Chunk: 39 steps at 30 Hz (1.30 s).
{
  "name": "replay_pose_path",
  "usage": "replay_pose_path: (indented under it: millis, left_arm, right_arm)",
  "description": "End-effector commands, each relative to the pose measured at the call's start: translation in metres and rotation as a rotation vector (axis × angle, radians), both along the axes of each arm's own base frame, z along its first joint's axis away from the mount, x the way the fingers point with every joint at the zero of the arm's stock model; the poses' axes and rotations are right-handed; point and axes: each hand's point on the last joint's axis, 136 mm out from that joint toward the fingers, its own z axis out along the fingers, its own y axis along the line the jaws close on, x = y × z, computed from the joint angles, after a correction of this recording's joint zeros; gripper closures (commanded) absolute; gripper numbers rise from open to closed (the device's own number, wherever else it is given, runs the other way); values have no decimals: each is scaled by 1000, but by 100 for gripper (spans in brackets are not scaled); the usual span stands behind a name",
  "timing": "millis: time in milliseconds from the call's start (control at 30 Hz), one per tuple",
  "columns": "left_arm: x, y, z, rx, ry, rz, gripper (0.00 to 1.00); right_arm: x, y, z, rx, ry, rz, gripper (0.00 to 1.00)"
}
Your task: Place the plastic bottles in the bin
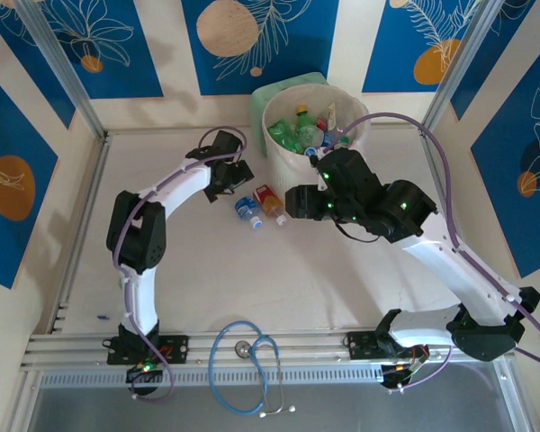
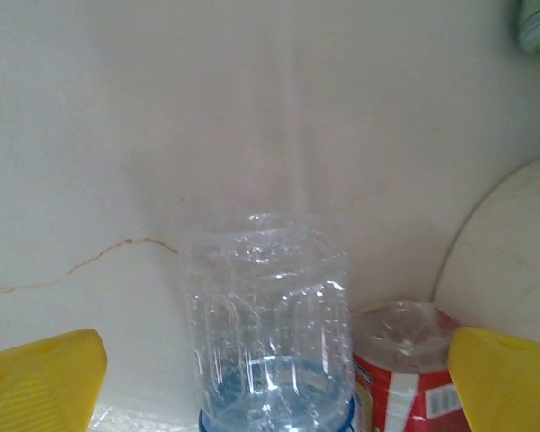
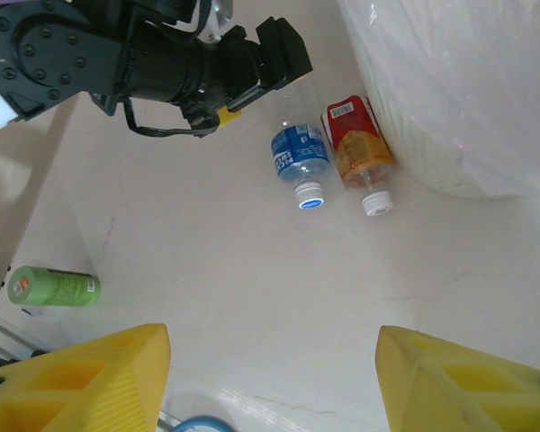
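While gaping before the clear, blue-labelled plastic bottle [image 2: 268,315] toward the table's [image 1: 342,279] far edge, advance left gripper [image 2: 270,387] squarely; clench without catching the red-labelled plastic bottle [image 2: 400,369] just beside.

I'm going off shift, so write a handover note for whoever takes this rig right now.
Left gripper: open just short of the blue-label bottle, not gripping it.
Right gripper: open, empty, above the table.
Done: several bottles are in the bin.
To do: the blue-label bottle, the red-label bottle beside it by the bin, a green bottle lying farther off.
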Motion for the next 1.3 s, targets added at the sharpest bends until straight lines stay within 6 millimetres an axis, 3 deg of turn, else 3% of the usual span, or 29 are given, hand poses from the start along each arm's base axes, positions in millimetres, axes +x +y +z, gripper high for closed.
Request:
replay_pose_path:
  millis: [0, 367, 600, 933, 1067, 1167, 1267]
  left_arm:
    - [-2, 0, -10, 41, 34, 4, 3]
    - [1, -5, -44, 65, 100, -3, 7]
    - [-8, 0, -58, 85, 123, -18, 18]
    - [-18, 7, -66, 102, 135, -34, 41]
    - [-22, 8, -45, 83, 94, -43, 47]
    - [-29, 4, -14, 15, 41, -59, 48]
    - [-42, -6, 30, -113, -37, -80, 48]
  right_arm:
    - [-4, 10, 8, 60, -7, 11, 38]
    - [-15, 29, 2, 38, -1, 56, 38]
    - [-20, 33, -4, 38, 8, 60, 42]
    - [-22, 30, -2, 41, -6, 53, 44]
    - [-23, 31, -3, 42, -3, 54, 45]
    - [-24, 34, -5, 46, 2, 68, 45]
    - [-27, 44, -5, 66, 11, 108, 43]
